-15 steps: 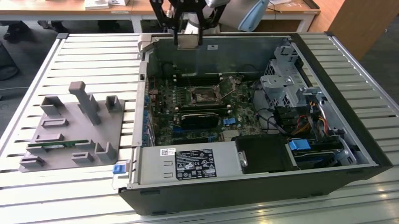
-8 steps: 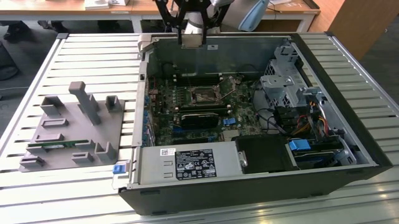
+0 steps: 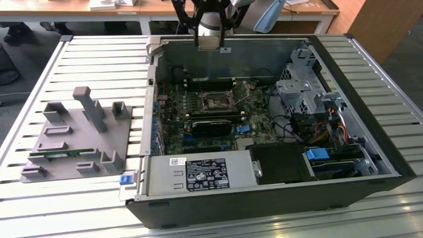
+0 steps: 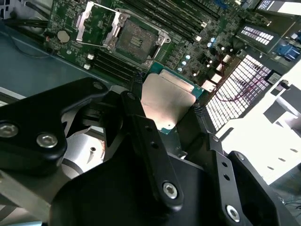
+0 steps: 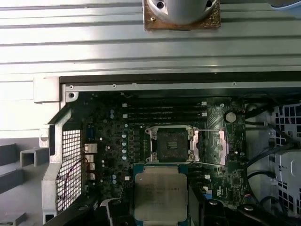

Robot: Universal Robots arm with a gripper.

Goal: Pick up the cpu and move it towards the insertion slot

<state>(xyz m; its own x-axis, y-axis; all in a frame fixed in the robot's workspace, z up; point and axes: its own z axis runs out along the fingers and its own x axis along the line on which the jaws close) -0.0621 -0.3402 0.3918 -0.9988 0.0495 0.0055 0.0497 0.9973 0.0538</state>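
The cpu (image 4: pixel 167 101) (image 5: pixel 160 195), a flat silver-topped square chip with a thin pale rim, is clamped between my gripper's (image 4: pixel 165 102) (image 5: pixel 161 207) black fingers (image 4: pixel 141 127). In both wrist views the chip hangs in the air over the motherboard. The insertion slot (image 4: pixel 134 40) (image 5: pixel 170 145) (image 3: pixel 215 101) is a dark square socket with its silver frame swung open, lying just beyond the chip and apart from it. In the exterior view my gripper (image 3: pixel 201 17) is high over the case's far wall.
The open computer case (image 3: pixel 264 203) holds black memory slots (image 5: pixel 164 113), cables (image 3: pixel 317 131) and a drive cage (image 3: pixel 300 91). On the exterior view's left, a grey fixture (image 3: pixel 73 139) carries a green memory stick (image 3: pixel 56 154). A silver mount (image 3: pixel 211 42) stands behind the case.
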